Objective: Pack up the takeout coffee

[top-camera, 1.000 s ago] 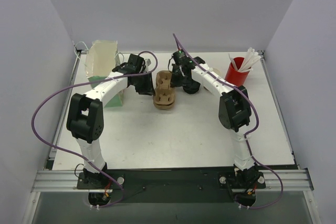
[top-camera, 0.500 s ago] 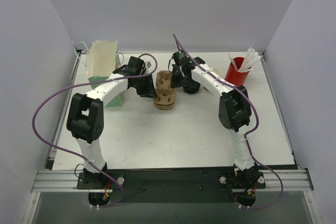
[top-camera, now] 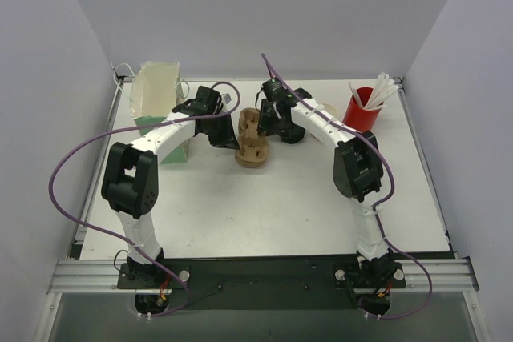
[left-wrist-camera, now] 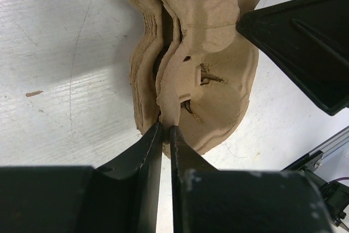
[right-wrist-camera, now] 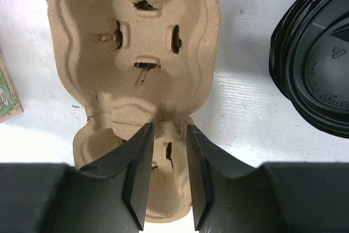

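Observation:
The takeout coffee is out of view. A stack of brown pulp cup carriers lies at the table's middle back. My left gripper is shut on the rim of the top carrier, which stands tilted up off the stack below it. From the other side my right gripper is open. Its fingers straddle the middle ridge of the carrier without touching it. One right finger shows in the left wrist view, its tip at the carrier's far edge.
A stack of black plastic lids lies just right of the carriers. A red cup with white sticks stands at the back right. A translucent bag over a green carton stands at the back left.
My left jaws have closed on the top carrier's rim. My right jaws have opened off the carrier's middle ridge. The carrier stack has shifted slightly.

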Robot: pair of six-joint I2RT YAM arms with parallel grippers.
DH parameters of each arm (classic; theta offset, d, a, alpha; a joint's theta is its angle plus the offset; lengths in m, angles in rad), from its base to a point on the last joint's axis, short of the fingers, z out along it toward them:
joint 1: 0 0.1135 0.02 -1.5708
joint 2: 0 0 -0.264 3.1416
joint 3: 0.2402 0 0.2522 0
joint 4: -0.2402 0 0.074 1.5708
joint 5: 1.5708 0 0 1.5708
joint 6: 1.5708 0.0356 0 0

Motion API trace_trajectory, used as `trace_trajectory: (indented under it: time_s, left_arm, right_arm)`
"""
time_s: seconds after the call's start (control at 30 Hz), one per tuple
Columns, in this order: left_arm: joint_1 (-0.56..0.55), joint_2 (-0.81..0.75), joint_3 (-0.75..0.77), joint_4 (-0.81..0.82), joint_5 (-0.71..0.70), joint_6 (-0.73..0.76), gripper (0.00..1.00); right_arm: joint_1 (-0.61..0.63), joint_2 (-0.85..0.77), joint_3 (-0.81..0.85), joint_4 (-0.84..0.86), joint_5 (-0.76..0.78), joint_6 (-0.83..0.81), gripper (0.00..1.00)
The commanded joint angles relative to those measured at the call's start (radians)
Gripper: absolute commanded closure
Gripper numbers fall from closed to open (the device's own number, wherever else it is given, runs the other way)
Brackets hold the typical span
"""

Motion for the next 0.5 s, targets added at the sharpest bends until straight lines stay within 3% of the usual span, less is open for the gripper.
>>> trace_trajectory:
  time_s: [0.0,0.47]
  left_arm:
    - [0.003,-0.054,0.022,0.040,0.026,-0.003,0.88]
    - [0.004,-0.047,0.036,0.030,0.021,0.000,0.96]
  right_arm:
    - [0.008,-0.071,-0.006,-0.034,0.039,-0.022,0.73]
    - [0.018,-0.128,-0.095,-0.031,0.031,-0.021,0.74]
